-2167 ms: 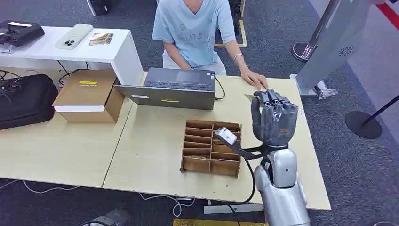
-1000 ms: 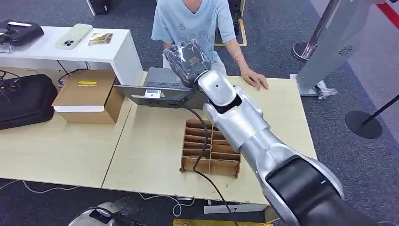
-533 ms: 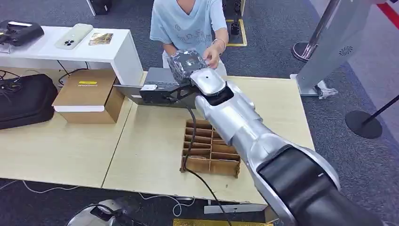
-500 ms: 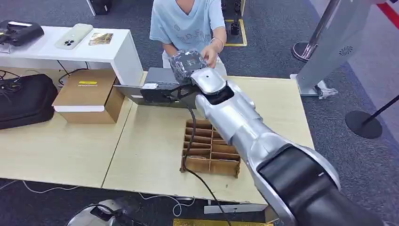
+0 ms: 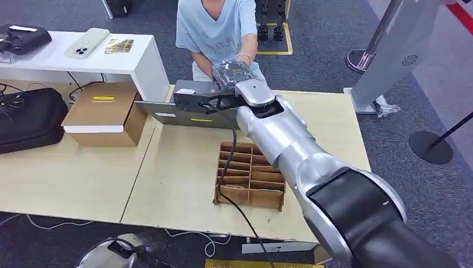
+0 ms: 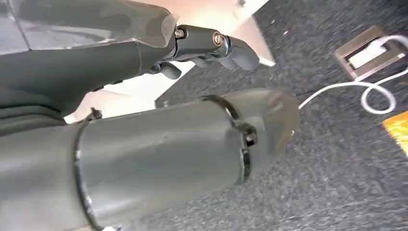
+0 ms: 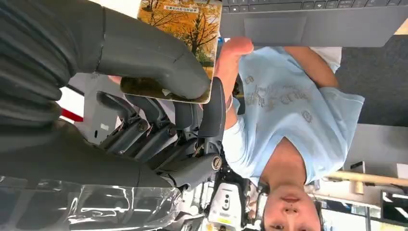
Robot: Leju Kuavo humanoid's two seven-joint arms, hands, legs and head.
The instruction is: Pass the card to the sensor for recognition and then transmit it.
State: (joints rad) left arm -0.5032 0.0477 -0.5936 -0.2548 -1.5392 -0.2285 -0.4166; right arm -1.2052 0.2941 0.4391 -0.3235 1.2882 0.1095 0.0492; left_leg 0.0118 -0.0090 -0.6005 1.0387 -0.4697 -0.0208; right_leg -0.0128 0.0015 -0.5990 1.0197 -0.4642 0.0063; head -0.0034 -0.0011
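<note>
Card point(image 7: 178, 29) with an autumn-tree picture sits pinched in the right hand point(image 7: 159, 86), the thick grey thumb pressed across its printed face and the darker fingers point(image 7: 211, 110) behind it. A person's hand point(image 7: 231, 55) reaches in from beyond the fingers and touches the card's far edge, so the card lies between the thumb and that person's fingertips. Just past the card is the laptop point(image 7: 312, 19), its keyboard and trackpad facing the wrist camera.

From the head view, the right hand point(image 5: 231, 75) is stretched forward over the far edge of the table point(image 5: 178, 167), above the laptop point(image 5: 195, 109), and meets the person point(image 5: 217, 28) in a light blue shirt who sits on the far side. The card itself is too hidden there to make out. Nearer than the fingers, on the table beneath the silver arm, stands a brown cardboard divider box point(image 5: 248, 178) with many slots. Well off to the side of the fingers are a cardboard carton point(image 5: 106, 111), a black bag point(image 5: 30, 117), and a white desk point(image 5: 83, 56) carrying a phone point(image 5: 88, 42).

The left hand point(image 6: 144, 144) hangs over dark carpet, its fingers point(image 6: 211, 45) open with nothing in them; a white cable point(image 6: 365, 91) lies on the floor beyond them.
</note>
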